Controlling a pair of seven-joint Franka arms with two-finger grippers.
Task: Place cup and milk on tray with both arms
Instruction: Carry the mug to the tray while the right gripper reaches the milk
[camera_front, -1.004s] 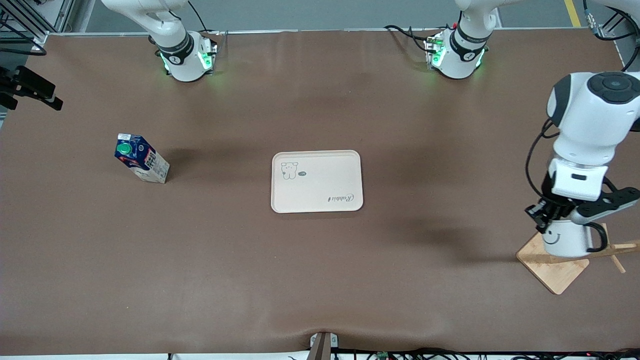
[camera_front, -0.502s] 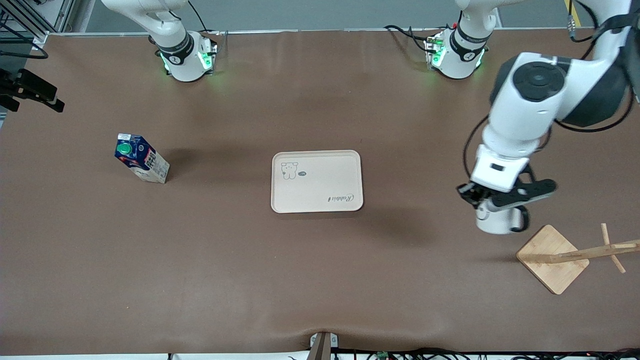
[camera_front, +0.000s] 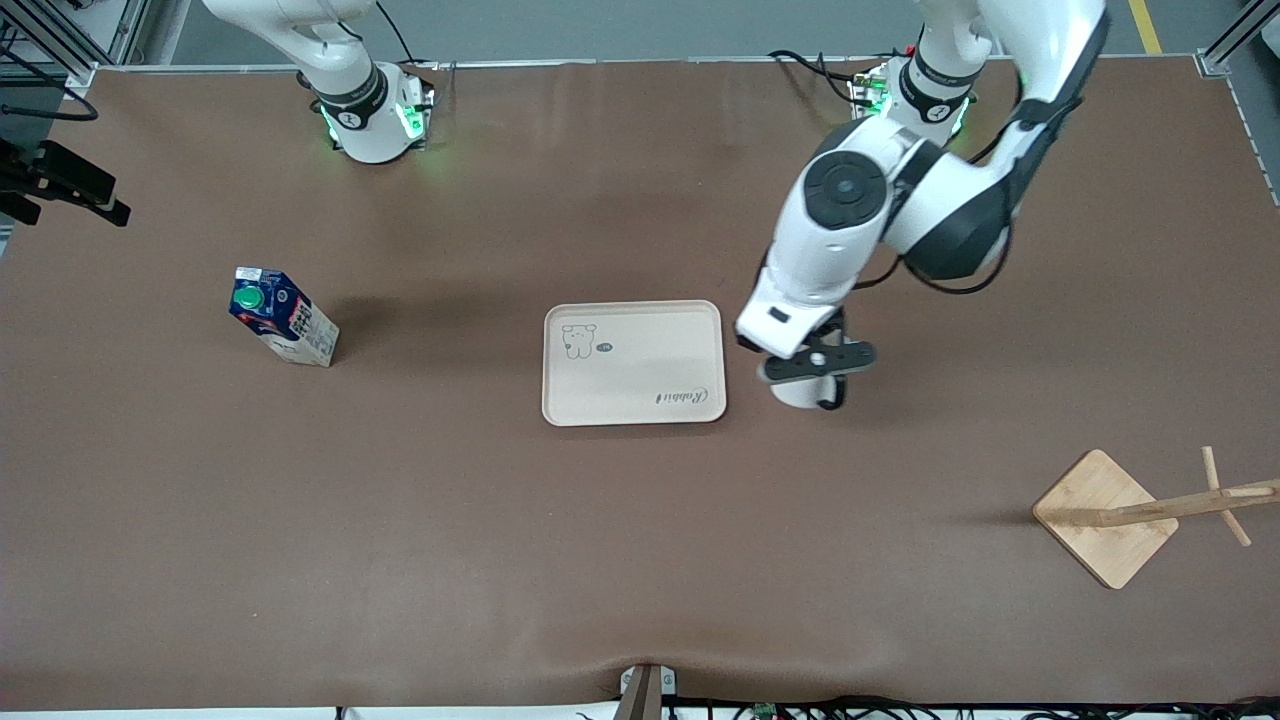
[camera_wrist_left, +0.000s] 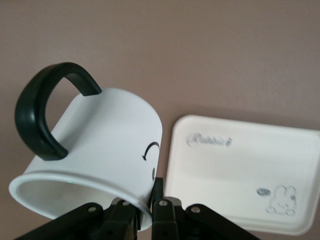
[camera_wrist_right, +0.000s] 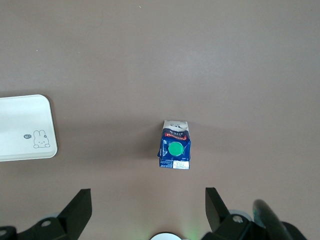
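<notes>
My left gripper (camera_front: 806, 366) is shut on the rim of the white cup (camera_front: 800, 392) and holds it in the air over the table just beside the tray (camera_front: 634, 362), toward the left arm's end. In the left wrist view the cup (camera_wrist_left: 100, 150) with its black handle sits in my left gripper (camera_wrist_left: 145, 212), next to the tray (camera_wrist_left: 240, 175). The dark-blue milk carton (camera_front: 283, 318) stands upright toward the right arm's end. In the right wrist view my right gripper (camera_wrist_right: 148, 212) is open, high above the milk (camera_wrist_right: 175, 146); the tray's corner (camera_wrist_right: 25, 127) shows too.
A bamboo stand with a square base (camera_front: 1105, 515) and a leaning peg post sits near the left arm's end, nearer the front camera. The arm bases (camera_front: 375, 115) (camera_front: 915, 110) stand at the table's back edge.
My left arm has lifted the cup off the bamboo stand and carried it across the table to just beside the tray. The milk and tray have not moved.
</notes>
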